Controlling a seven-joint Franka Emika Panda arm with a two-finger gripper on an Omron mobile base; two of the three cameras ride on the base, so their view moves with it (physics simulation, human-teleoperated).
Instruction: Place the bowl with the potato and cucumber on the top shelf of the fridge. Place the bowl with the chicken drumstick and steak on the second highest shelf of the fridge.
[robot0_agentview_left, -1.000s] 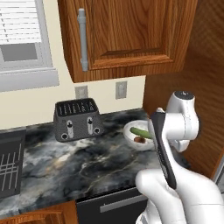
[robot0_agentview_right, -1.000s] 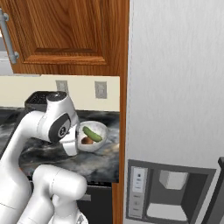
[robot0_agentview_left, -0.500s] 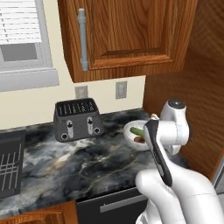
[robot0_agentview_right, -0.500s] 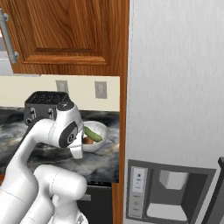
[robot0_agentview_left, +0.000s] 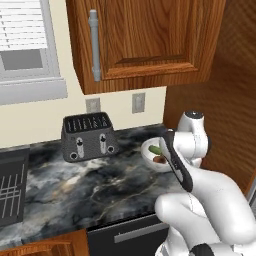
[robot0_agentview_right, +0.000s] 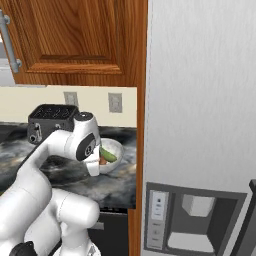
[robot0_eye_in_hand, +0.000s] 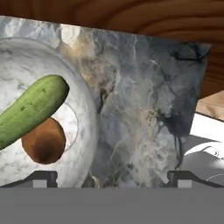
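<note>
The pale speckled bowl with the potato and cucumber (robot0_agentview_left: 149, 150) (robot0_agentview_right: 116, 147) (robot0_eye_in_hand: 85, 109) stands on the dark marble counter by the wooden side panel. The green cucumber (robot0_eye_in_hand: 30, 109) (robot0_agentview_right: 108, 155) lies across the brown potato (robot0_eye_in_hand: 43, 141) (robot0_agentview_right: 102, 161). My gripper (robot0_eye_in_hand: 113, 179) hovers open just above the bowl's edge. One fingertip (robot0_eye_in_hand: 41, 178) is over the bowl and the other over bare counter, with the rim between them. The fridge door (robot0_agentview_right: 200, 100) is closed, so the top shelf and second highest shelf are hidden. The bowl with the chicken drumstick and steak is out of view.
A black toaster (robot0_agentview_left: 90, 136) (robot0_agentview_right: 50, 117) stands against the back wall, left of the bowl. Wooden wall cabinets (robot0_agentview_left: 140, 40) hang above the counter (robot0_agentview_left: 90, 185). The fridge's dispenser panel (robot0_agentview_right: 195, 225) is low on its door. A dark rack (robot0_agentview_left: 10, 187) sits at the counter's left end.
The arm has swung its wrist over toward the bowl and turned the hand down at it. The jaws stayed open. The bowl has not moved.
</note>
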